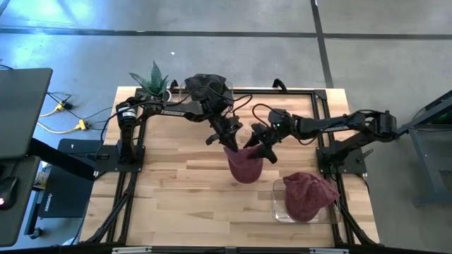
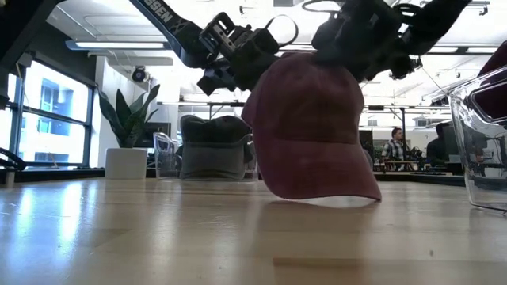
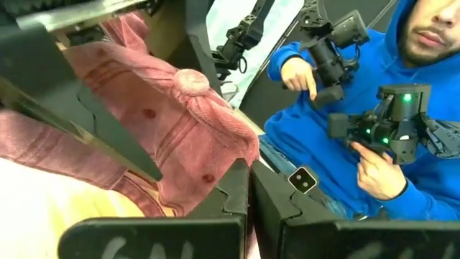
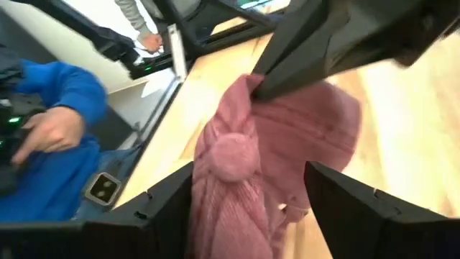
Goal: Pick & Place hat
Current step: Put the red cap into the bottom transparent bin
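Note:
A maroon cap [image 1: 244, 166] stands near the table's middle, its lower edge [image 2: 317, 198] on the wood and its crown raised. My left gripper [image 1: 227, 137] reaches it from the far-left side and is shut on its crown. My right gripper [image 1: 263, 147] comes in from the right and is open. In the right wrist view its fingers [image 4: 165, 205] stand on either side of the crown's top button [image 4: 233, 155]; I cannot tell whether they touch it. A second maroon cap [image 1: 307, 196] lies in a clear bin. My left gripper pinches a fold of the cap's crown fabric [image 4: 251, 93] close to the top button [image 3: 190, 80], between its two fingers [image 3: 237, 191]. It comes slanting down from the far-left side. The crown is held up below the gripper while the cap's lower edge rests on the table.
The clear bin [image 1: 279, 204] sits at the near right corner. Another clear bin with dark hats [image 1: 205, 86] and a potted plant [image 1: 152, 81] stand along the far edge. A person in a blue hoodie [image 3: 345, 122] holding controllers shows beyond the table. Bare wood lies to the near left.

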### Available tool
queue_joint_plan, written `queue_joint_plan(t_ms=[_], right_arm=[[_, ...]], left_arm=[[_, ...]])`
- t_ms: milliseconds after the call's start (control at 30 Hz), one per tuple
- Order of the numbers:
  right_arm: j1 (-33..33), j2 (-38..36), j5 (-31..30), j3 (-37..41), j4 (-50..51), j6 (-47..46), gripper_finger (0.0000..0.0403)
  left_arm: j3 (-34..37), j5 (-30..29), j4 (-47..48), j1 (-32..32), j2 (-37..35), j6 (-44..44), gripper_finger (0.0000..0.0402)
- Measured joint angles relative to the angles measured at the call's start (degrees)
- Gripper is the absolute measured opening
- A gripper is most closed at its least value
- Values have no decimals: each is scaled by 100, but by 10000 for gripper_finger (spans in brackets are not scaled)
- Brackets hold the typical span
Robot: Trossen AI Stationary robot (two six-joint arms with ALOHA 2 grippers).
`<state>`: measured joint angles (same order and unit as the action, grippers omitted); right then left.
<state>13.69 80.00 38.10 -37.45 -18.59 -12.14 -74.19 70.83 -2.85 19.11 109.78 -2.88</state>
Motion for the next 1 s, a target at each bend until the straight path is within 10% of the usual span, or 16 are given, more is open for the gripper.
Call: queue_joint_plan(t_ms=[567,1000], right_arm=[[-261,-367,-283,0,45,214,13],[-569,-1723,1,-7,280,-963,12]], left_arm=[[-6,243,-388,72,-82,543,1],[-841,418,-104,819,-224,2082,1]])
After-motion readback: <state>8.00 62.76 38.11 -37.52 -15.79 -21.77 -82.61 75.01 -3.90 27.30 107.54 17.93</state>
